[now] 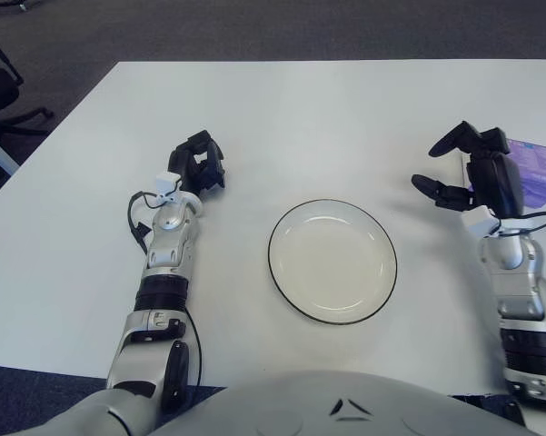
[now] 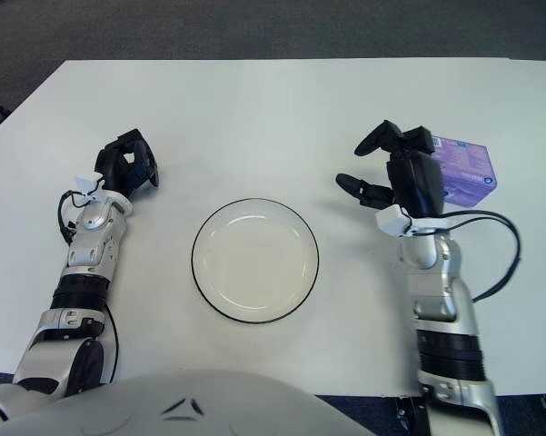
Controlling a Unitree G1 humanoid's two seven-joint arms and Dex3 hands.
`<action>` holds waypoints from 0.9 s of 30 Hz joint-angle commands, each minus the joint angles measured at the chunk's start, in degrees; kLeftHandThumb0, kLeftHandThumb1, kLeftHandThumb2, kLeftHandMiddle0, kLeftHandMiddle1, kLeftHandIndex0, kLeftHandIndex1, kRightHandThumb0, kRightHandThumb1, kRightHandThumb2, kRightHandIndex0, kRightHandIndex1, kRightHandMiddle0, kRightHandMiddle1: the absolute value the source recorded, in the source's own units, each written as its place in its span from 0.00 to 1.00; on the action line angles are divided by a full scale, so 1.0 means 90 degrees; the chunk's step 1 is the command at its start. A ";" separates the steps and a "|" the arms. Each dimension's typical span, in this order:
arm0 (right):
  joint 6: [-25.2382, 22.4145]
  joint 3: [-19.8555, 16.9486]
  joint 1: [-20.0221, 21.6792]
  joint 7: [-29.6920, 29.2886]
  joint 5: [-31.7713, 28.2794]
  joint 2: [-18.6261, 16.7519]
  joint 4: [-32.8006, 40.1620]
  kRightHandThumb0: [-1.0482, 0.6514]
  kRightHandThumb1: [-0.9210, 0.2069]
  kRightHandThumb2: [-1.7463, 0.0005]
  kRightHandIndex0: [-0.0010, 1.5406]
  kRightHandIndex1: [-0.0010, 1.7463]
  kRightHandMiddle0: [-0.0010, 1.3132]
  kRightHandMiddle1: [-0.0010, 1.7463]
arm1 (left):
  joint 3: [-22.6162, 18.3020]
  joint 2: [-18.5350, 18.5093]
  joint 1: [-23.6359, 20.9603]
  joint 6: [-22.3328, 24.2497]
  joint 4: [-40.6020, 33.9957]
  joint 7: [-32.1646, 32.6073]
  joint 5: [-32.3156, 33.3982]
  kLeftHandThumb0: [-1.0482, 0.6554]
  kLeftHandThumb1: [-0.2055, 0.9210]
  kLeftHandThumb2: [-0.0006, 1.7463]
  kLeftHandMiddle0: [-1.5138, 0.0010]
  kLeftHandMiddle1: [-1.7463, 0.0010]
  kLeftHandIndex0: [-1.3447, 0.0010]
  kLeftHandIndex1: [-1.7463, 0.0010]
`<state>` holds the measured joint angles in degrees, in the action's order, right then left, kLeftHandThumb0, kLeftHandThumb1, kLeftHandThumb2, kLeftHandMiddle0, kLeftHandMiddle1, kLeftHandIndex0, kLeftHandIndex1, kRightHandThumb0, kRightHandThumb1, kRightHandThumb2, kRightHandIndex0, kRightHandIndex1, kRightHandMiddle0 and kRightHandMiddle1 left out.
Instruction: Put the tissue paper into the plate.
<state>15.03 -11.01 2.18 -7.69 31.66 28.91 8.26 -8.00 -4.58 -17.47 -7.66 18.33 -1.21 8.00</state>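
Tissue paper pack (image 2: 465,171): purple, lying flat on the white desk (image 2: 254,109), well to the right of the plate (image 2: 254,260) and slightly beyond it, near the desk's right edge. Long axis running roughly left to right, somewhat skewed, as far as can be judged with one end hidden.

Right robot hand (image 2: 382,168): between plate and pack, just left of the pack and raised over the desk. Fingers (image 2: 371,143) spread wide, pointing left toward the plate side, holding nothing. Back of the hand turned to the pack and overlapping its left end in the right eye view; contact cannot be confirmed. Pack therefore behind the palm, not between the fingers.

Left robot hand (image 1: 200,166): well to the left of the plate, fingers curled in, empty, idle. Far from the pack; right hand clearly the nearer one for the pick.

Plate: round, white with a dark rim, at mid-desk in front of the torso. Nothing in it.

Judged status: grasp not yet made, task near its start. Coming move likely calls for turning or shifting the right hand so the open fingers face the pack across its short side, then closing, lifting, and carrying leftward to the plate.
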 commanded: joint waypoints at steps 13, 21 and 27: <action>-0.0174 -0.0466 -0.0078 0.0894 0.0141 0.1454 -0.0237 0.08 0.00 0.76 0.09 0.33 0.00 0.54 | 0.0126 0.0404 0.1068 0.0048 0.0502 0.0115 -0.0077 0.38 0.77 0.54 0.15 0.00 0.28 0.00; 0.0165 -0.0468 -0.0021 0.0647 0.0678 0.2086 -0.0573 0.03 0.00 0.68 0.09 0.22 0.00 0.43 | 0.0116 0.0382 0.1060 0.0038 0.0527 0.0051 -0.0035 0.39 0.77 0.54 0.14 0.00 0.28 0.00; -0.0158 -0.0699 -0.0405 0.0835 0.0652 0.2003 -0.0017 0.00 0.00 0.60 0.04 0.10 0.00 0.28 | 0.0110 0.0374 0.1053 0.0054 0.0537 0.0051 -0.0028 0.38 0.78 0.54 0.14 0.00 0.28 0.00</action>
<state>14.60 -15.94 0.30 -0.91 37.46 46.38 5.26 -7.85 -4.68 -17.18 -7.63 18.26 -0.61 7.82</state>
